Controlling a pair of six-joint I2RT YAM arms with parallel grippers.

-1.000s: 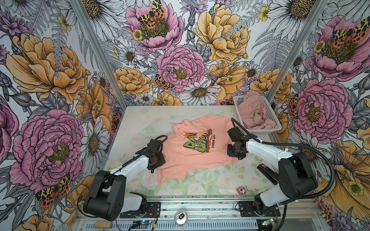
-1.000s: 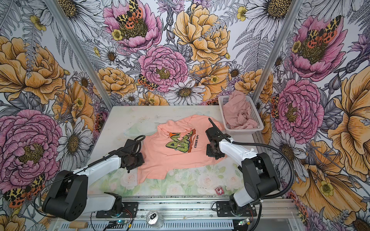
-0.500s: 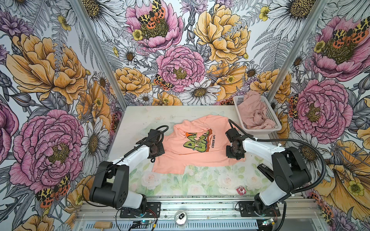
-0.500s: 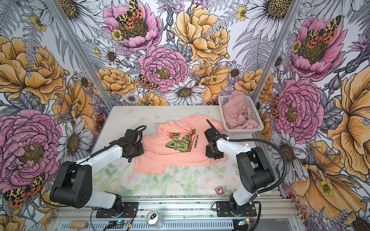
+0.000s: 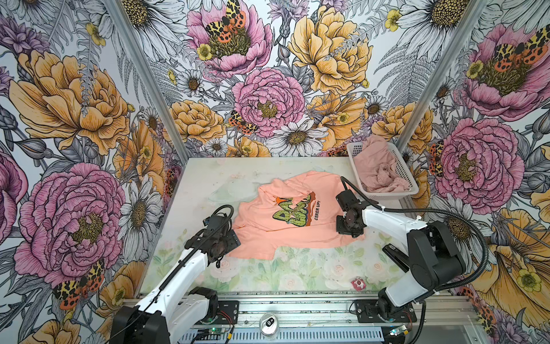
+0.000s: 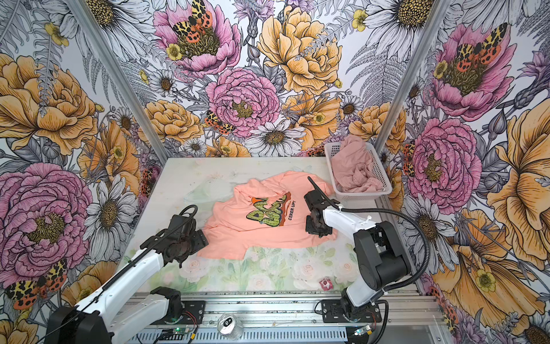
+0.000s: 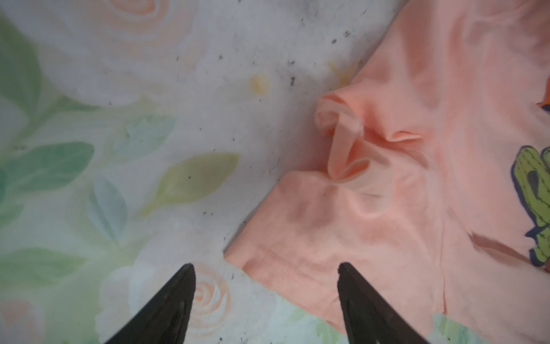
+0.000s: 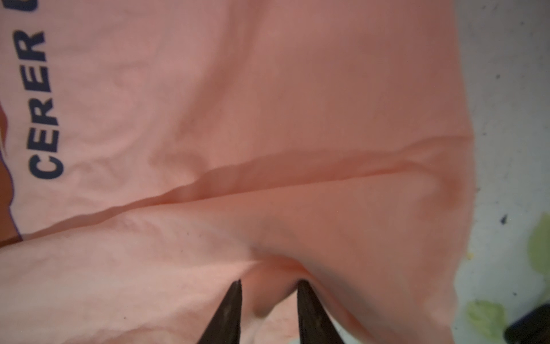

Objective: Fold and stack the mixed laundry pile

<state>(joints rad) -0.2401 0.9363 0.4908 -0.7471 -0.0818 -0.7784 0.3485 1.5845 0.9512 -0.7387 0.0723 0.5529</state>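
From a top view: finds the peach-orange T-shirt (image 5: 262, 238) spread graphic-up on the middle of the counter (image 5: 208, 178), rumpled along its far edge. Places the left arm (image 5: 190, 262) at its near left corner and the right arm (image 5: 387, 220) over its right side. Finds the dusty-pink garment (image 5: 378, 172) heaped in the white basket (image 5: 403, 171) at the far right corner, close beside the right arm. Nothing folded or stacked yet.

From the left wrist: shows the left fingers (image 7: 175, 306) spread wide, holding nothing, straddling the hemmed corner of the T-shirt. Beyond them, a small bunched twist of cloth.

From the right wrist: shows the right fingers (image 8: 229, 312) set close together, pinching a small ridge of the T-shirt near its side edge. From the pinch, one long crease across the panel.

Handling, as a judgement: looks thin, light and limp. Drapes, wrinkles and stretches rather than keeping shape. Probably slides easily over the smooth counter. Not fragile. Best taken at hem corners, shoulder seams or a doubled edge, never mid-panel: lifts only a tent of cloth there. Likely the same for the pink one: take a gathered edge, lift clear of the basket wall.
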